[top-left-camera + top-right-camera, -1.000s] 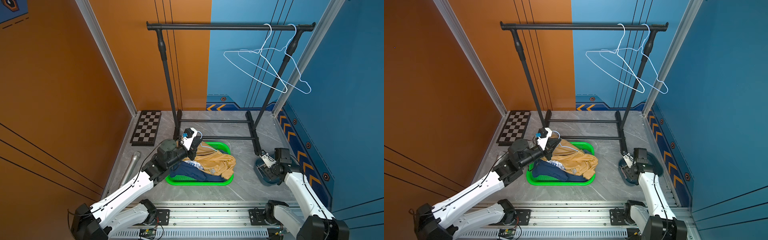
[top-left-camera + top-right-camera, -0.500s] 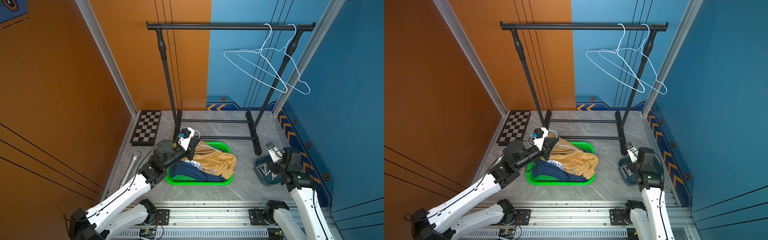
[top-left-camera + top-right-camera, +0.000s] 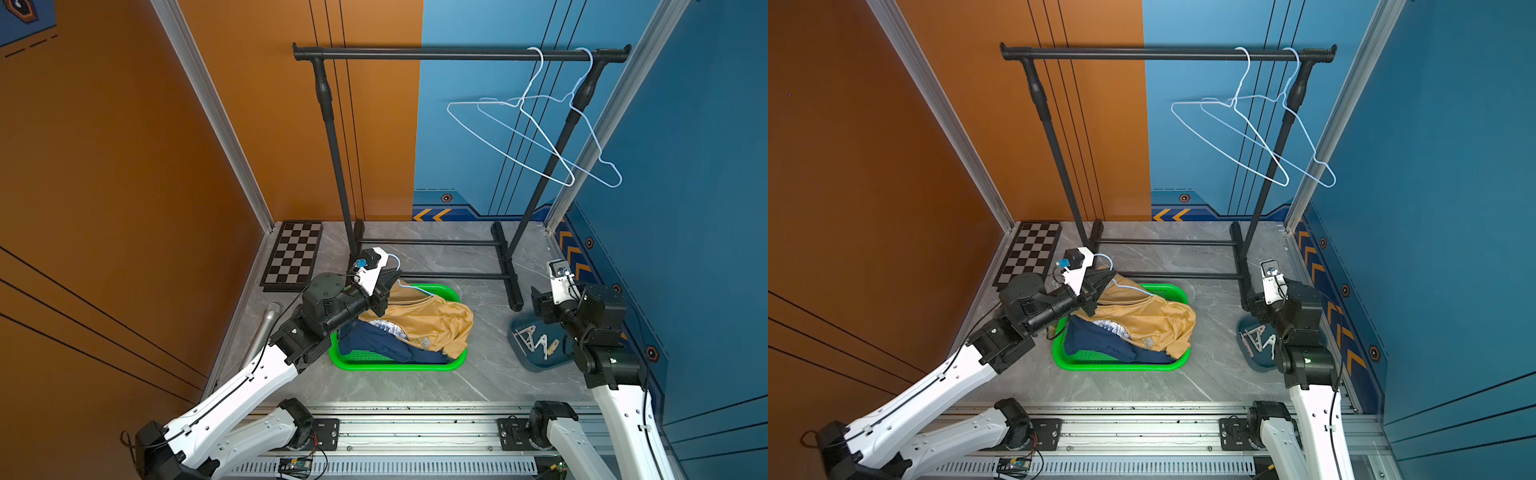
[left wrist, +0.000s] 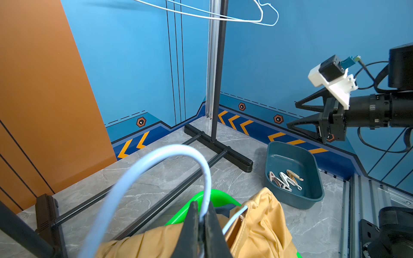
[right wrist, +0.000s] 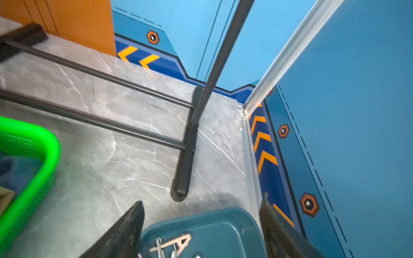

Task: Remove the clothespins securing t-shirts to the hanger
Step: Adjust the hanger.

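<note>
Left claw (image 4: 202, 225) pinches the hanger (image 4: 161, 153) hook shut. Right claw (image 4: 292, 114) is wide open, empty. Pegs (image 4: 286, 178) lie in the bin (image 4: 312, 196): light, springy; squeeze their tails. More may hide on the shirts (image 3: 419, 320).

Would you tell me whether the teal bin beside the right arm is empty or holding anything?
Not empty: the teal bin holds several clothespins, loose on its floor.

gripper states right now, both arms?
Left gripper: shut on the hook of the light-blue hanger.
Right gripper: open, holding nothing, above the teal bin.
</note>
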`<action>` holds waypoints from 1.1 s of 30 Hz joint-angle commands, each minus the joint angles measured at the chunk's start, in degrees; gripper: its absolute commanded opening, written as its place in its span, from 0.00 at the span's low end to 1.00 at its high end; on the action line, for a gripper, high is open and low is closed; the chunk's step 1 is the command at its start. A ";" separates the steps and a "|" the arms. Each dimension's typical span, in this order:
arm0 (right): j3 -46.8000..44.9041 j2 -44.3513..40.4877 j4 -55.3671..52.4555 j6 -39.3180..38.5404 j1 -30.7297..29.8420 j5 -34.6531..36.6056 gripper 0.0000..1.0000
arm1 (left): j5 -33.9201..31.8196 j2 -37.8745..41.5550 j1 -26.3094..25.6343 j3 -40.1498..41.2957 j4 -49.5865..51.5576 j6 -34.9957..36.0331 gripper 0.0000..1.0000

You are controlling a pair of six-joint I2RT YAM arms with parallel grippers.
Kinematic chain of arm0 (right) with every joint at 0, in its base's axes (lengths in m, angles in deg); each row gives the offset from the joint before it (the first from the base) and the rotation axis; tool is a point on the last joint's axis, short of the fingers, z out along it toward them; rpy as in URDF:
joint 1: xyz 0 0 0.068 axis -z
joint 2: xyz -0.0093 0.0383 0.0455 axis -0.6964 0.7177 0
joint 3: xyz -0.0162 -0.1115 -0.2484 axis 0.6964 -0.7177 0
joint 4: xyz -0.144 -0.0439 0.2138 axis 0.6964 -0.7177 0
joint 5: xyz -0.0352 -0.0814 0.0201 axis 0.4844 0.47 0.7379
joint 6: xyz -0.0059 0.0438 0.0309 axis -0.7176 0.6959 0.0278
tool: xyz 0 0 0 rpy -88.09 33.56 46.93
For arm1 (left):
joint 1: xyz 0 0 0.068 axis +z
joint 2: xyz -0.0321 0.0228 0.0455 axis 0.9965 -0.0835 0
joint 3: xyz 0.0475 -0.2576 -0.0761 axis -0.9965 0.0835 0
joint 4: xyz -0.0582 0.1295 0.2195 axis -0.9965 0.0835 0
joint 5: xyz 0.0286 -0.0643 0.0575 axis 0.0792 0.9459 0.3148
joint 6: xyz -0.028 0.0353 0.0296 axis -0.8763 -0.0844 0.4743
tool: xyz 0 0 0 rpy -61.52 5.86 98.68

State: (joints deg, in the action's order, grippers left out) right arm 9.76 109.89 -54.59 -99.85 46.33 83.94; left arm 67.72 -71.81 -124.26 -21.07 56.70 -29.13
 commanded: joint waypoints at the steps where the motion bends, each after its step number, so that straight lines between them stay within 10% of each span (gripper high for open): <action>1: 2.68 1.37 2.34 4.97 -2.54 -5.67 0.81 | 0.25 -0.42 0.47 -2.39 1.47 -0.68 0.00; 19: 7.40 14.89 9.88 6.22 -28.36 -16.13 0.82 | 0.17 -0.24 0.64 -2.40 2.71 -0.65 0.00; 33: 10.48 29.51 34.73 15.29 -37.21 -34.47 0.80 | 3.24 0.46 1.25 -2.14 2.72 -0.76 0.00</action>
State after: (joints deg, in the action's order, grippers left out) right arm 17.32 136.93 -28.40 -88.49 9.88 55.37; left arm 69.10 -72.18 -123.51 -21.48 59.78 -29.57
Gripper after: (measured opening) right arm 0.801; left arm 0.078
